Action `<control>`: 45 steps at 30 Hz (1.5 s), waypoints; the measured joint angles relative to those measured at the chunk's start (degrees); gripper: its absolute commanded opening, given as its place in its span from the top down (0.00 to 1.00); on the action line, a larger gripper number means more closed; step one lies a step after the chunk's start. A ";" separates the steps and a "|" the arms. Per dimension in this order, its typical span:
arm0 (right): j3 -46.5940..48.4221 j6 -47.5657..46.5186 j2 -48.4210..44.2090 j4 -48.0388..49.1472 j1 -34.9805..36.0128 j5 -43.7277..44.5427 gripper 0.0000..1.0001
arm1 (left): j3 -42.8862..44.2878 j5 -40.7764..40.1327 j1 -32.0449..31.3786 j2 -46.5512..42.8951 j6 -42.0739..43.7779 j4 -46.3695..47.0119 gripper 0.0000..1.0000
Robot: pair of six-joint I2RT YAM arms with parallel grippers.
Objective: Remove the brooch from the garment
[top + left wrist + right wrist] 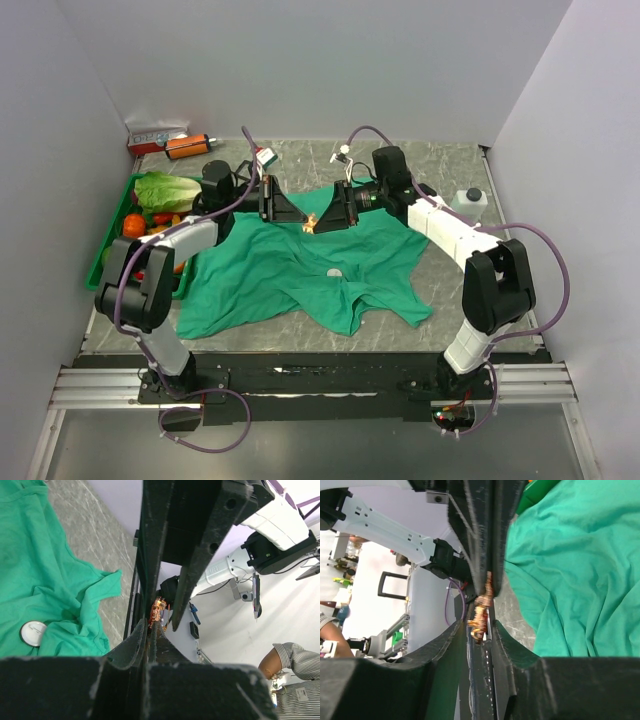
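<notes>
Brooch (480,614) in left claw (299,216), right claw (323,221) abutting

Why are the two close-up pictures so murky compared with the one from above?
Top external view: even, soft light, faint shadows, all sharp, though the brooch is a mere speck. Left wrist view: the black fingers sit so near the lens they blur and fill the frame; bright background behind. Right wrist view: same dark fingers, but the brooch and garment look fairly crisp.

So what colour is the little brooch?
The brooch is orange-gold; it shows best in the right wrist view.
</notes>
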 measured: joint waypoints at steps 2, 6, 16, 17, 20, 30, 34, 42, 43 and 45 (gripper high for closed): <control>-0.02 0.26 0.00 0.24 0.04 -0.11 0.63 | 0.28 -0.02 0.00 0.63 0.00 0.02 0.99; -0.02 0.22 0.02 0.20 0.07 -0.09 0.62 | 0.44 0.11 0.00 1.16 -0.07 0.00 0.99; 0.61 0.96 0.02 0.74 -0.42 -0.76 0.62 | 1.46 0.52 -0.04 1.57 -0.15 0.04 0.99; 0.52 2.16 0.07 1.62 -0.63 -1.18 0.62 | 1.51 0.52 -0.04 1.62 -0.22 0.13 0.99; 0.31 4.50 0.07 3.98 -1.68 -1.92 0.66 | 1.62 0.57 -0.04 1.64 -0.22 0.17 0.99; 0.35 4.63 0.09 4.46 -2.32 -2.16 0.65 | 1.64 0.63 -0.11 1.84 -0.22 0.13 0.99; 0.68 3.72 0.13 3.65 -2.19 -1.95 0.72 | 1.70 0.90 -0.17 1.86 -0.20 -0.02 0.99; 0.76 1.22 0.28 1.46 -1.92 -0.33 0.95 | 1.70 1.51 -0.20 1.86 -0.20 -0.28 0.99; 0.81 0.92 0.28 1.09 -1.92 -0.02 1.00 | 1.70 1.57 -0.20 1.86 -0.17 -0.26 0.90; 1.07 0.42 0.39 0.37 -1.92 0.33 1.00 | 1.70 1.62 -0.20 1.86 0.04 -0.31 0.77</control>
